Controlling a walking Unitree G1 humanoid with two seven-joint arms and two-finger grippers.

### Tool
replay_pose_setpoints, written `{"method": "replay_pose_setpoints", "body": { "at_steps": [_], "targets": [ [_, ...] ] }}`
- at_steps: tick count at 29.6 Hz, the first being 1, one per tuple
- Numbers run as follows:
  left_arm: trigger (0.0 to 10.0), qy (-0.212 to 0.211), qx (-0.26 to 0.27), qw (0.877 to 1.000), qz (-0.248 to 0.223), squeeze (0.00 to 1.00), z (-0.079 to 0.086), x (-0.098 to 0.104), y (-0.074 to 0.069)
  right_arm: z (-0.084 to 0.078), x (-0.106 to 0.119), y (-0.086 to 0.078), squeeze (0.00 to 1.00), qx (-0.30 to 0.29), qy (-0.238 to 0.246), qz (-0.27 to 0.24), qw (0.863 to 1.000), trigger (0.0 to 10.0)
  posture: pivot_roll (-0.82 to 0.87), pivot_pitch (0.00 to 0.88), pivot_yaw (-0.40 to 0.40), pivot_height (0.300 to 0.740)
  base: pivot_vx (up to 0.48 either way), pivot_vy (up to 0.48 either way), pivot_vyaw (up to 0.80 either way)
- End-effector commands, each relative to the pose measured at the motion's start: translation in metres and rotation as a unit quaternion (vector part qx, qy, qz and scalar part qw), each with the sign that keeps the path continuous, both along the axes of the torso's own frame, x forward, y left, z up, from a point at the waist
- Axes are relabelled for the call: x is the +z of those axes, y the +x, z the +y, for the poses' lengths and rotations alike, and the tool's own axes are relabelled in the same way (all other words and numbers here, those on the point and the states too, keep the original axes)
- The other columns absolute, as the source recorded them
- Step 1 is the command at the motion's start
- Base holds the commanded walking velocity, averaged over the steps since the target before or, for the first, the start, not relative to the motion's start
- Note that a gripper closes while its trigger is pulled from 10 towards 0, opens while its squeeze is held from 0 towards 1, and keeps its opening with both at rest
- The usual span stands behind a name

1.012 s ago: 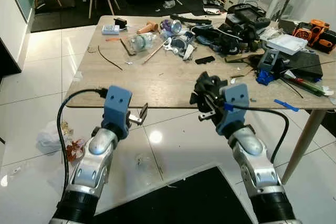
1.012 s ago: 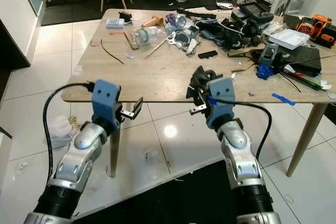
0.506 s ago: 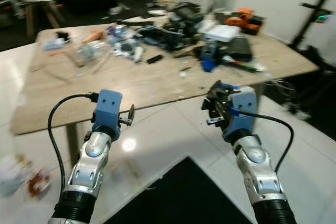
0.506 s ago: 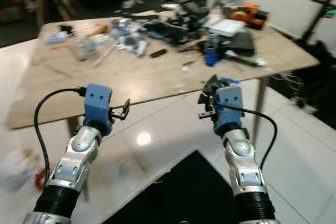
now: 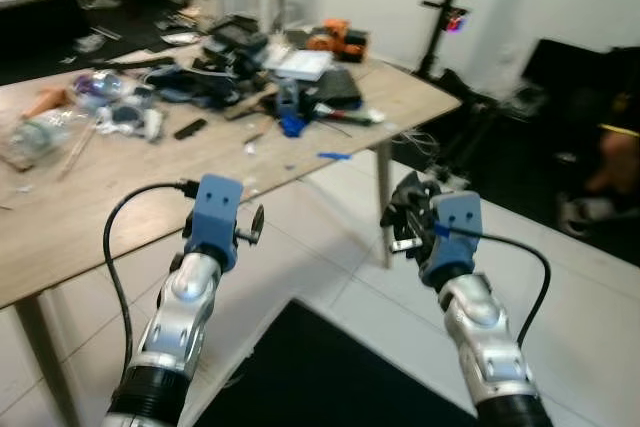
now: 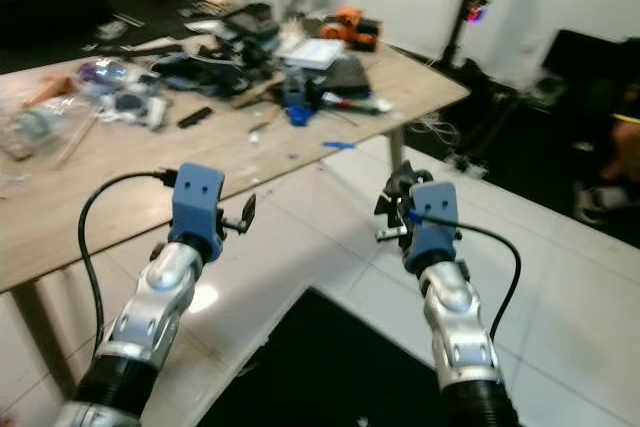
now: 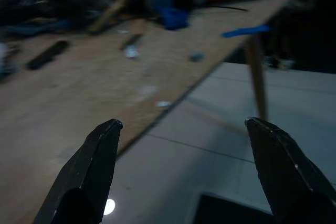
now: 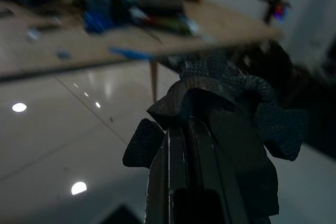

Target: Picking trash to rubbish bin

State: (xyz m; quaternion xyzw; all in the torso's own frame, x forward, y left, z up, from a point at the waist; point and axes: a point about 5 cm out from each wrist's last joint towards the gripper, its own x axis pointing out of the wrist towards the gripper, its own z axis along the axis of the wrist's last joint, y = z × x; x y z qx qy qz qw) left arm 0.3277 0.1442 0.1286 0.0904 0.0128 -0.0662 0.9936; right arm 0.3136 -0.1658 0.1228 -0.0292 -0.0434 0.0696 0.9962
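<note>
The right gripper [image 5: 402, 222] is raised over the glossy white tiled floor [image 5: 560, 297], off the desk's right corner, jaws closed on a crumpled piece of dark textured material [image 8: 226, 95]. The left gripper [image 5: 255, 223] is held just off the front edge of the long light wooden desk [image 5: 120, 192], jaws spread wide and holding nothing. Cluttered tools and parts [image 5: 250, 57] crowd the desk's far edge.

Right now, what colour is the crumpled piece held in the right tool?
Black crumpled piece, best in the right wrist view.
</note>
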Motion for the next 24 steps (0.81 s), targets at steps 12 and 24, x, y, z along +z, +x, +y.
{"method": "replay_pose_setpoints", "body": {
  "at_steps": [12, 24],
  "targets": [
    [10.0, -0.011, -0.012, 0.999, 0.043, 0.0, 0.001, -0.018, -0.002, -0.003, -0.03, -0.008, 0.0, -0.001, 0.02, 0.058, 0.998, 10.0, -0.08, 0.04, -0.029, 0.74, 0.0, 0.0, -0.8],
    [10.0, -0.018, -0.001, 0.998, 0.055, 0.0, 0.001, -0.024, -0.004, 0.006, -0.033, -0.008, 0.0, 0.017, 0.023, 0.061, 0.998, 10.0, -0.07, 0.022, -0.049, 0.74, 0.0, 0.0, -0.8]
  ]
}}
